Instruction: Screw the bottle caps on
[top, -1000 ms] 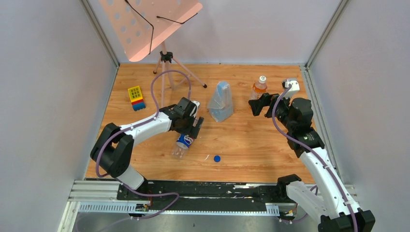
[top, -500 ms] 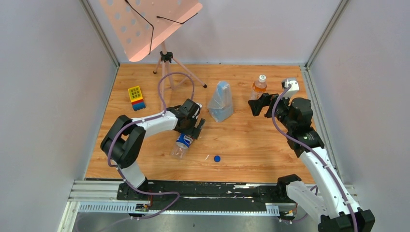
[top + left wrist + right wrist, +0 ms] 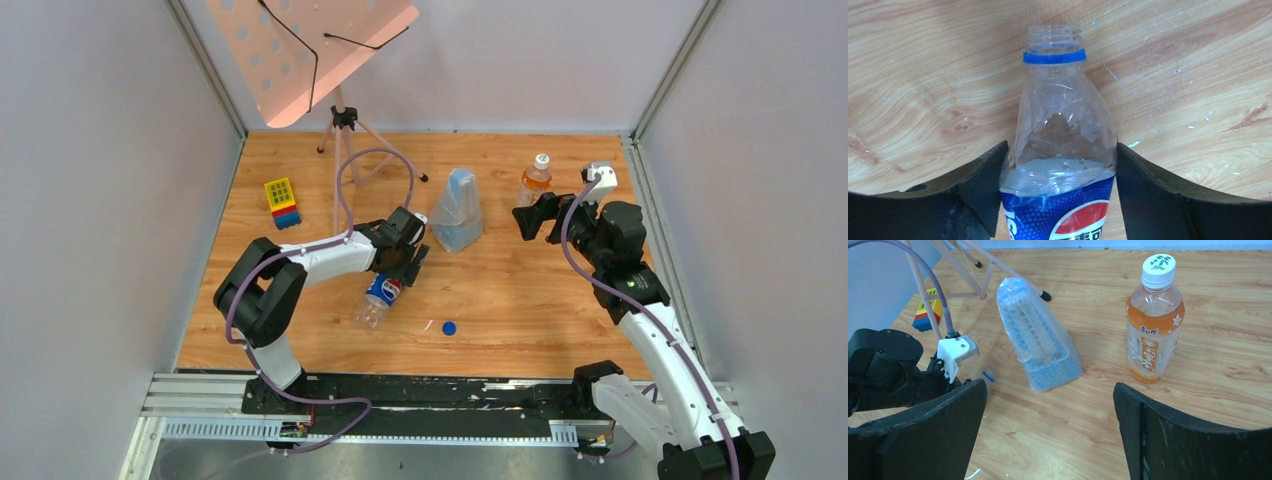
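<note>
The Pepsi bottle [image 3: 378, 298] lies on its side on the wooden table, its open threaded neck [image 3: 1054, 39] bare above a blue ring. My left gripper [image 3: 400, 268] is closing on the bottle's shoulder [image 3: 1063, 135], one finger at each side. The plain blue cap [image 3: 449, 327] lies loose on the table to the bottle's right. The orange bottle [image 3: 537, 180] stands upright at the back right with the white cap [image 3: 1158, 263] sitting on its neck. My right gripper [image 3: 528, 218] is open and empty, just in front of the orange bottle [image 3: 1154, 325].
A bluish see-through bag [image 3: 457, 212] stands between the two arms. A stack of toy bricks [image 3: 282, 202] sits at the back left. A tripod stand [image 3: 345, 125] with a pink perforated board stands at the back. A white scrap [image 3: 427, 325] lies near the blue cap.
My left arm's elbow has swung right and the gripper has shifted slightly right over the Pepsi bottle. The bottle, the caps and the right arm have not moved.
</note>
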`<state>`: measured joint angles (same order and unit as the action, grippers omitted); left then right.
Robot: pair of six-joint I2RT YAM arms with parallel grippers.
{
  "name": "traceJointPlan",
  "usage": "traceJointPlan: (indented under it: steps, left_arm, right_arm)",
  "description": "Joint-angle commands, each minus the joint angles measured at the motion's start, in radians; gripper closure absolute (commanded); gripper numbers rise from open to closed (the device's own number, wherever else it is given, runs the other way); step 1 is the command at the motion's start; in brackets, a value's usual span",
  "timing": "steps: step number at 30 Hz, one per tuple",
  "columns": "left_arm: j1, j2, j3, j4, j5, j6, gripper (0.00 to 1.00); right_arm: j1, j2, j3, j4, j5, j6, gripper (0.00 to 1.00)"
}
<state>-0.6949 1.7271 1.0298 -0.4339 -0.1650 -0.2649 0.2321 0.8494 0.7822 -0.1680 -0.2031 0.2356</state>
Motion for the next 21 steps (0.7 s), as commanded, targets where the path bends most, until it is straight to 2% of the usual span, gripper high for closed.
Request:
traceJointPlan:
  steps: [1,5,13,21]
  left_arm:
    - [-0.004,-0.002,-0.004,-0.008,-0.034,-0.003,0.26]
    - [-0.003,-0.047,-0.015,-0.004,-0.026,0.008,0.34]
    - [-0.003,-0.215,-0.008,-0.016,0.000,0.077,0.29]
    - [-0.003,-0.462,-0.040,0.083,0.089,0.189,0.31]
  right_arm:
    - [0.000,-0.001,0.001,0.014,-0.019,0.020,0.01]
    - [0.000,-0.001,0.007,-0.006,-0.024,0.027,0.02]
    - [0.000,0.005,0.032,-0.080,-0.100,0.104,0.00]
    - [0.000,-0.024,-0.033,-0.084,-0.283,0.179,0.00]
